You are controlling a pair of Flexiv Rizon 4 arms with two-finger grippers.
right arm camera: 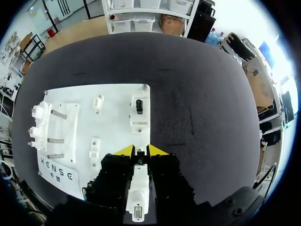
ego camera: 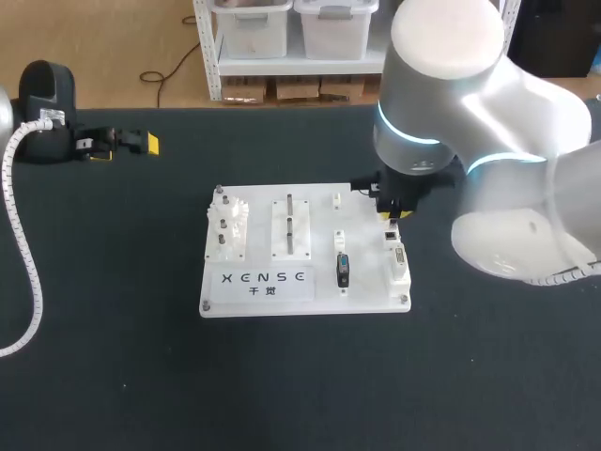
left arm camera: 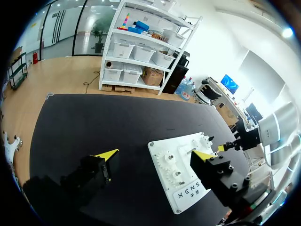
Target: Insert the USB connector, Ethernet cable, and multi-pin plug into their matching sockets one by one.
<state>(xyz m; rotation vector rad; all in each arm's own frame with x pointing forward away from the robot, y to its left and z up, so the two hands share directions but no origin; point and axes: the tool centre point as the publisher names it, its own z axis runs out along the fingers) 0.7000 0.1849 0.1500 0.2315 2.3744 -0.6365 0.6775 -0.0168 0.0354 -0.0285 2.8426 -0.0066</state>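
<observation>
Connectors first, reading the clock from the middle of the white board (ego camera: 282, 303) in the head view. Nearest, at four o'clock, the multi-pin plug (ego camera: 343, 270) lies black and blue in its holder, nothing touching it. Just beyond, at three o'clock by the right edge, the multi-pin socket (ego camera: 399, 256) sits in a white block. Over that same strip, at two o'clock, hangs the right gripper (right arm camera: 141, 151). Something small sits right under it, perhaps the Ethernet plug (ego camera: 392, 235), too small to be sure. The gripper is clamped on something. Gears (ego camera: 230, 225) stand at nine o'clock. Far off at ten o'clock, well clear of the board, the left gripper (left arm camera: 155, 154) rests spread wide, holding nothing.

My read on handling: all three are light, hard little shells, likely a tight fit and unforgiving of tilt. Take the USB across the flat sides of its black body, never the mating end. The multi-pin's contacts would bend easily, I'd judge, so hold the shell's long sides and go in square.
</observation>
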